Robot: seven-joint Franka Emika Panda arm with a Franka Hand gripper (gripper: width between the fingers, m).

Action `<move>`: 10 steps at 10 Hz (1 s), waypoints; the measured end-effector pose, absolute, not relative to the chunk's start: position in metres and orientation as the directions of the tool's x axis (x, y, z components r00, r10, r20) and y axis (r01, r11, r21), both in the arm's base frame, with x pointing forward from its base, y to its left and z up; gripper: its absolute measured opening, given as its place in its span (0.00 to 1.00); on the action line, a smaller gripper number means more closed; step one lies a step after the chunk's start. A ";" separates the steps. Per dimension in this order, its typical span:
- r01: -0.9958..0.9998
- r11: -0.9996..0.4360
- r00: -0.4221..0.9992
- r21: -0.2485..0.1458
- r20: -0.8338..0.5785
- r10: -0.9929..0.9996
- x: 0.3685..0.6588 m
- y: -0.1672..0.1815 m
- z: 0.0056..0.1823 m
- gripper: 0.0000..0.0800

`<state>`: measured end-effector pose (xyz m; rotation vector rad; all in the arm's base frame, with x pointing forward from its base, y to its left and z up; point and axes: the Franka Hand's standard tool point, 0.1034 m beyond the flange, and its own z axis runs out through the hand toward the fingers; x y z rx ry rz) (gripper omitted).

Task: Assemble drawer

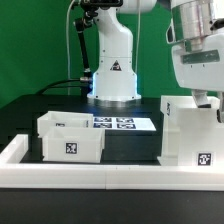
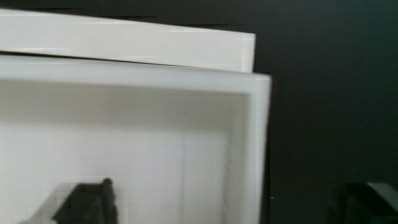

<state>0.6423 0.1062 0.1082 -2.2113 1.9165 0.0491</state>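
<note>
Two shallow trays of the drawer sit on the table at the exterior view's left. The marker board lies mid-frame, and the tall casing stands at the right beneath the arm. The step in hand appears to be releasing the casing. Next, the fingers would need to lift clear of its wall. The wrist view shows them spread, straddling that wall and pinching nothing. Only the exterior view shows the trays.
</note>
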 end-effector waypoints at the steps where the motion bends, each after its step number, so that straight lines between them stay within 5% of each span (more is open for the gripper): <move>1: -0.972 -0.174 0.199 -0.154 -0.161 -0.967 0.642 0.109 0.117 0.79; 3: -0.934 -0.297 0.327 -0.197 -0.146 -0.934 0.639 0.109 0.137 0.81; 5: -0.861 -0.470 0.497 -0.194 -0.134 -0.857 0.630 0.107 0.147 0.81; 10: -0.748 -0.630 0.657 -0.206 -0.096 -0.748 0.627 0.105 0.144 0.81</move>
